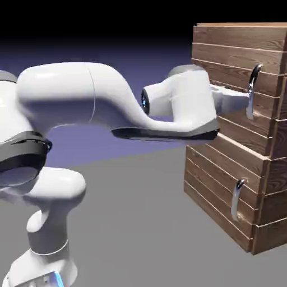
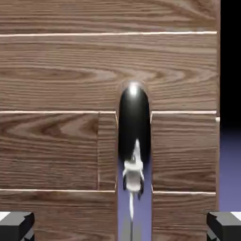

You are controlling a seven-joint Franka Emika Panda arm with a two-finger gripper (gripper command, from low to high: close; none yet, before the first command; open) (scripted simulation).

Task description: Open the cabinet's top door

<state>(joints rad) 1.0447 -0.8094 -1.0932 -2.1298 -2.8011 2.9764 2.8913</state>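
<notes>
Pincer [image 2: 120,227] spread wide, its two grey tips well apart at the bottom edge of the hand view, with nothing clenched between them. Running up the middle of that view, between the lines of the tips, is the curved silver handle [image 1: 253,92] of the top door [image 1: 232,73], its polished face mirroring a pale shape and a strip of blue-violet. The handle stands upright on the door's planks, toward the side where the hand view gives way to dark backdrop. The door looks closed, flush in the upper part of the cabinet [image 1: 276,185], which stands at the exterior view's right. Below it is the lower panel [image 1: 216,179] with its own shorter handle [image 1: 237,200], untouched. Outward from there, the white arm [image 1: 73,92] reaches across to the upper handle, and the hand's end overlaps it in the exterior view; whether they touch, I cannot tell.

I judge the step in hand to be lining up for the grasp. Next calls for easing forward until the tips straddle the bar, then closing on it, and only after that drawing the door outward along its swing.
</notes>
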